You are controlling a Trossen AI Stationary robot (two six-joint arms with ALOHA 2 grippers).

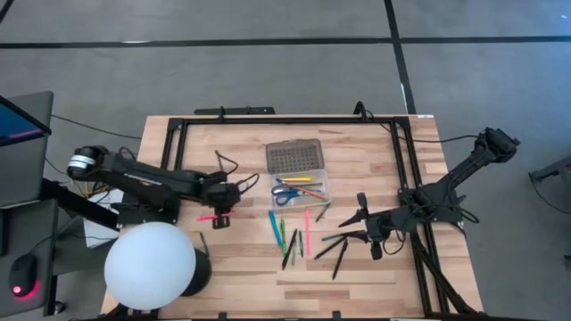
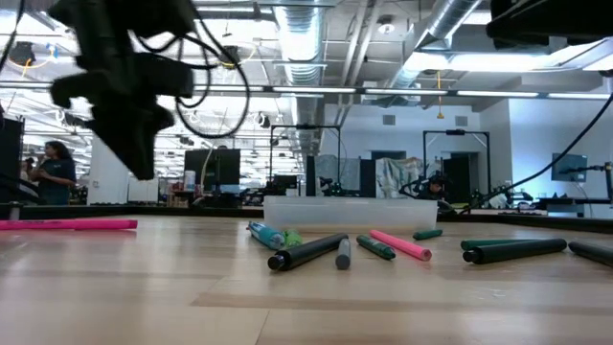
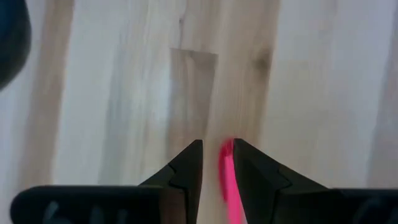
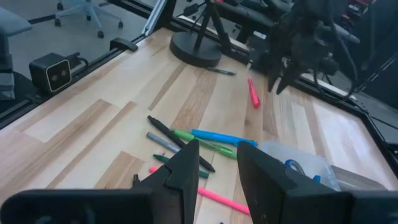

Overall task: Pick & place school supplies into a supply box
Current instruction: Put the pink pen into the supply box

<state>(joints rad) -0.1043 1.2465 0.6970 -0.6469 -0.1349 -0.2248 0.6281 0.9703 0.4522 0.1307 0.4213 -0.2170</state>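
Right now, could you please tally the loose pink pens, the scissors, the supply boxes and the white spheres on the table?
Loose pink pens: 2
Scissors: 1
Supply box: 1
White sphere: 1
Total: 5

Supply box [image 1: 298, 169] behind loose pens [image 1: 293, 236] (scissors [image 1: 287, 195] inside) — centre-table.

table [image 1: 375, 276]: pale wood, smooth matt | supply box [image 1: 297, 171]: translucent plastic, grid-textured lid
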